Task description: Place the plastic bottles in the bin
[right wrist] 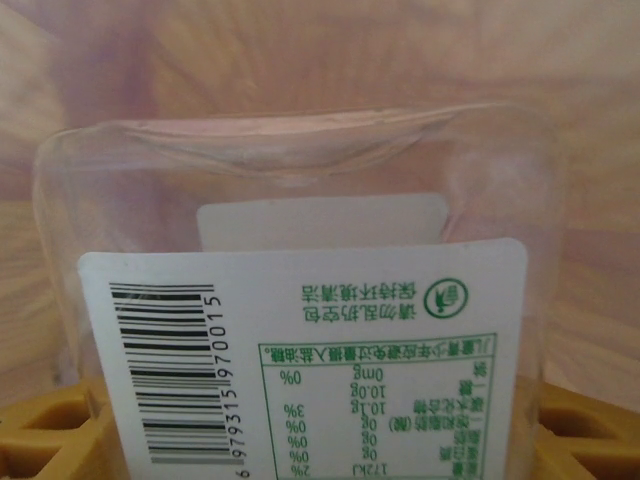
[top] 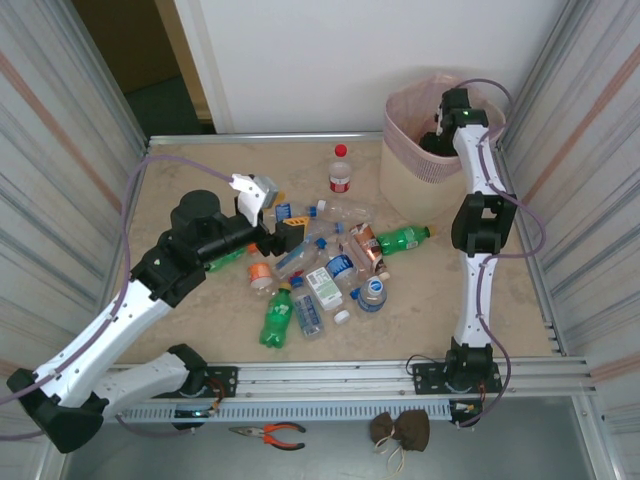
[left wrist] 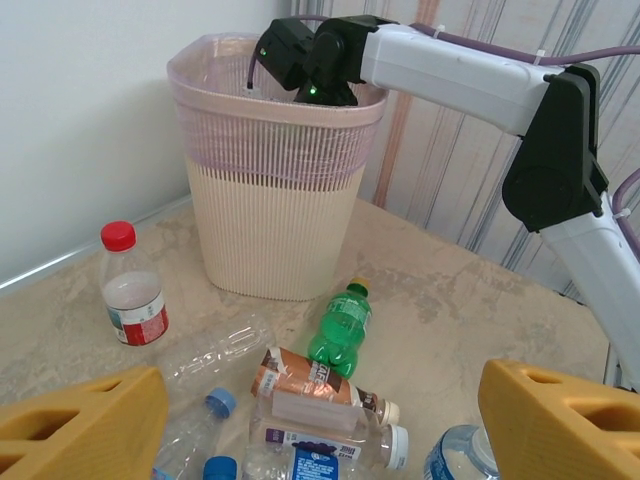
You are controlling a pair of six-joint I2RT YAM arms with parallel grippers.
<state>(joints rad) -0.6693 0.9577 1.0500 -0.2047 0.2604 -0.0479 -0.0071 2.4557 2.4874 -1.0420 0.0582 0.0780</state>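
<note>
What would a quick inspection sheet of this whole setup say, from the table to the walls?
Surface: beige, stone-patterned table.
Job's things: plastic bottles heaped at centre; red-capped bottle upright beside the bin, not touching it.
Clutter: pliers and brown pouch below the front ledge.
Claws: left claw open above the heap; right claw down inside the bin, shut on a clear labelled bottle.
Cables: purple cables, loose loops at both sides.
Surroundings: ribbed side panels, white back wall.
</note>
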